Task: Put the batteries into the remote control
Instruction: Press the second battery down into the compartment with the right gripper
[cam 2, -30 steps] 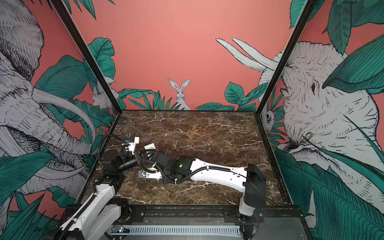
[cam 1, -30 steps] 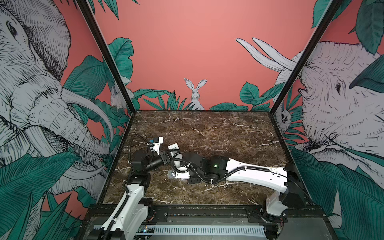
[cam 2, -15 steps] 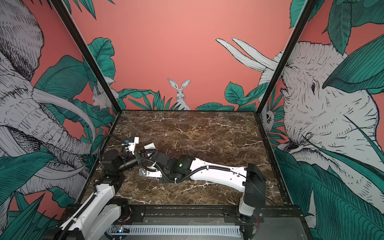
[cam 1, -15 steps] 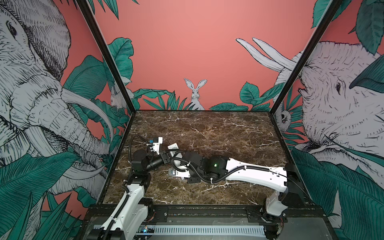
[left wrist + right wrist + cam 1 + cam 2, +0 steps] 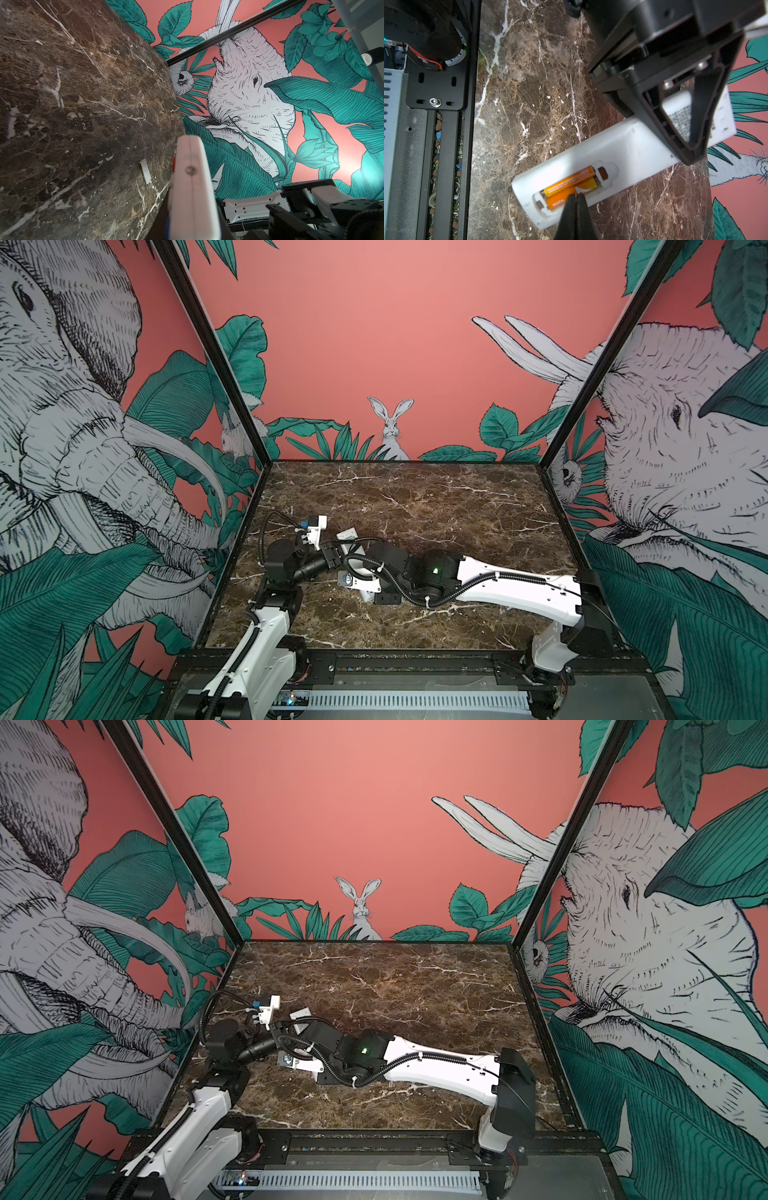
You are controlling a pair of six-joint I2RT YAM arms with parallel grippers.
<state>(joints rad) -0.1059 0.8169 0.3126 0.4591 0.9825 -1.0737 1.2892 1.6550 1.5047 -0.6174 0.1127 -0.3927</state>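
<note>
Batteries (image 5: pixel 571 182), one lettered "HUATAI", inside remote control (image 5: pixel 633 141); left pincer (image 5: pixel 691 151) tight around it; right pincer (image 5: pixel 576 199) closed, empty.

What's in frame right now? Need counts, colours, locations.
remote control: one, white, back up, compartment open
batteries: two, orange, side by side in the compartment
small flat strip: one, white, lying on the table; maybe the compartment lid
table: one, brown marble
walls: three, pink jungle mural
left claw: one, black, shut on the remote control near its label end
right claw: one, black, shut, tips at one battery
</note>
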